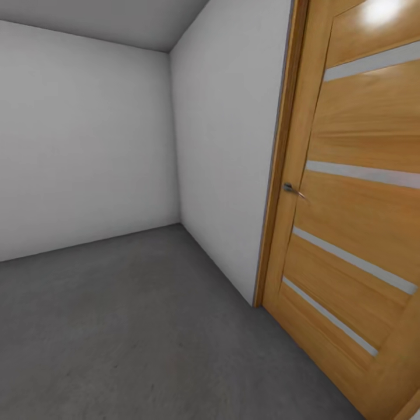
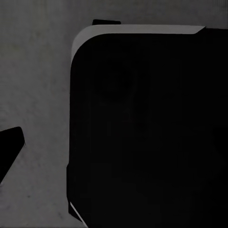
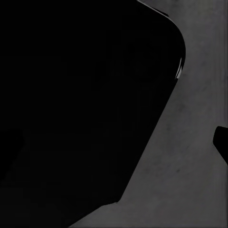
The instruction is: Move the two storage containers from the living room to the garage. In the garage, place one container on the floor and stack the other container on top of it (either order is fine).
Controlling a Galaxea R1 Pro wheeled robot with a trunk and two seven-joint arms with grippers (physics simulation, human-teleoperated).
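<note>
Location: the head view faces a bare corner of the garage, with plain white walls (image 1: 87, 146), the dark grey concrete floor (image 1: 116, 338) and a wooden door (image 1: 356, 221) with pale horizontal strips and a small metal handle (image 1: 290, 188) at the right. The door stands close to the robot.

Task items: neither storage container can be seen on the stretch of floor in view, and no stack stands in this corner. Where the containers are cannot be told from these pictures.

Tools: both wrist views look down on the concrete. In each, a large black rounded body, apparently part of the robot itself (image 2: 142, 133), blocks most of the picture. A dark fingertip (image 2: 10, 142) enters at the edge of the left wrist view and another (image 3: 221, 140) at the edge of the right. Whether either tool is spread or closed cannot be told. Nothing orange-red shows near them.

Assessment: the robot is in the garage, but no delivery is confirmed. Placement and stacking appear outstanding.
</note>
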